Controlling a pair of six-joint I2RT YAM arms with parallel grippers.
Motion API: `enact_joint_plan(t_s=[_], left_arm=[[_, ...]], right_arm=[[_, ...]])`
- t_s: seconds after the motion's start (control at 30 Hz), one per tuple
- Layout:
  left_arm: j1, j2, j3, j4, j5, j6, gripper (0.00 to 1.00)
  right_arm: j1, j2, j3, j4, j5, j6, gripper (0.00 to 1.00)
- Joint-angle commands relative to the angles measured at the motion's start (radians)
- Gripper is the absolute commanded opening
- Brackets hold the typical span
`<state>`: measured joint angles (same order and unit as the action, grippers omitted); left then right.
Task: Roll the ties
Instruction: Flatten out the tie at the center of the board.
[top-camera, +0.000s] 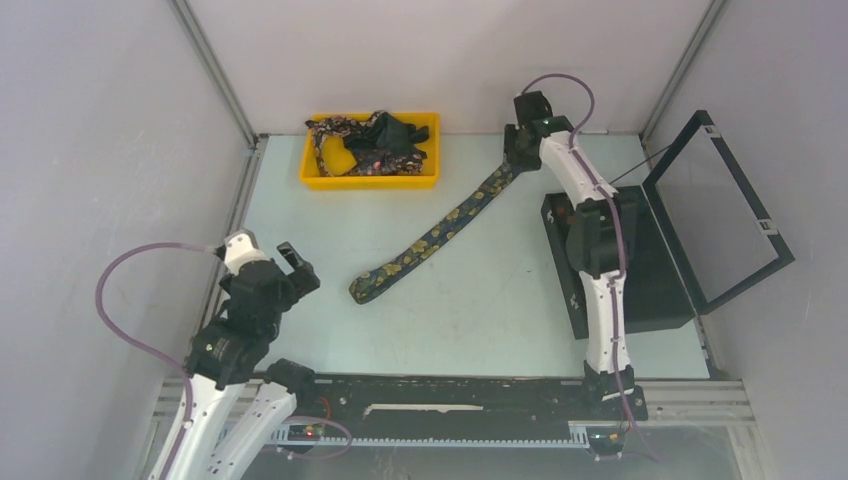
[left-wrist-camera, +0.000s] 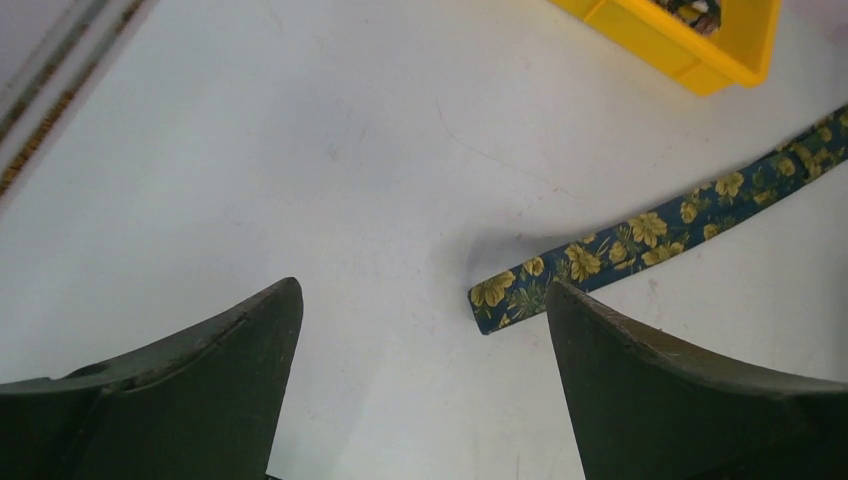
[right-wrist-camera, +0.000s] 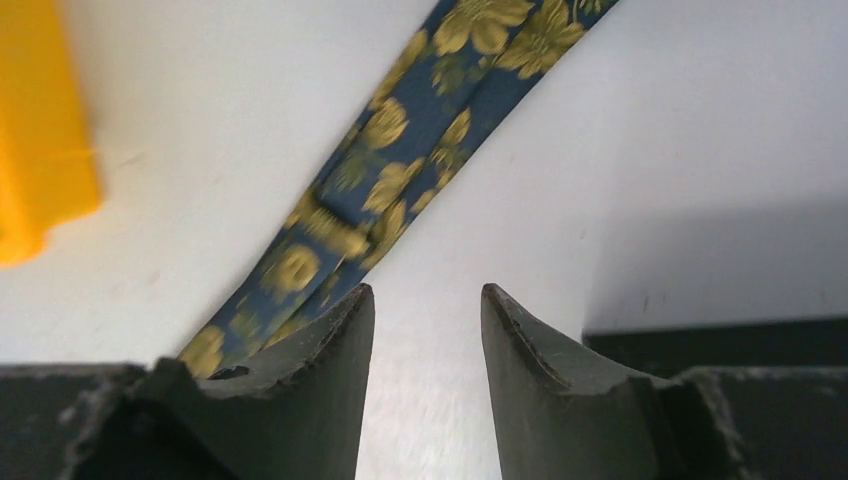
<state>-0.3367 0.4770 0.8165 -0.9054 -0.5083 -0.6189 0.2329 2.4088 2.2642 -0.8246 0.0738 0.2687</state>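
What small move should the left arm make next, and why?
Probably bring the left fingers rightward over the near end of the tie: they are wide open and empty, the tie lies flat, and the right fingers stand apart at its far end.

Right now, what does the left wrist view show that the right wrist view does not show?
Only the left wrist view: the free end of the tie lying flat, and the left gripper, wide open over the table.
Only the right wrist view: the right gripper, its jaws parted with nothing between them, the tie passing by one finger, a small fabric loop on the tie, and an edge of the black box.
Both: the same floral tie, part of the yellow tray, and the white table.
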Motion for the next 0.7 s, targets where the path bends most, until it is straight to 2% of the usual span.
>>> enact_joint_plan(t_s=[0.0,0.17,0.33,0.43,0.57,0.67], left_arm=[[0.008,0.033,-0.066,0.087,0.087,-0.068,0.98],[0.009,0.108,-0.082,0.132,0.18,-0.099,0.96],[0.01,0.082,-0.177,0.201,0.146,-0.136,0.89],[0.009,0.111,-0.231,0.24,0.185,-0.167,0.86],[0.01,0.108,-0.275,0.254,0.203,-0.2,0.84],[0.01,0.054,-0.3,0.24,0.186,-0.229,0.84]], right_arm=[[0.074,-0.284,-0.175,0.074,-0.044,0.047,0.47],[0.233,-0.462,-0.443,0.214,-0.138,0.085,0.43],[0.435,-0.476,-0.504,0.309,-0.269,0.13,0.34],[0.524,-0.404,-0.459,0.339,-0.363,0.186,0.26],[0.623,-0.235,-0.276,0.297,-0.398,0.208,0.23],[0.652,-0.11,-0.148,0.258,-0.427,0.243,0.19]])
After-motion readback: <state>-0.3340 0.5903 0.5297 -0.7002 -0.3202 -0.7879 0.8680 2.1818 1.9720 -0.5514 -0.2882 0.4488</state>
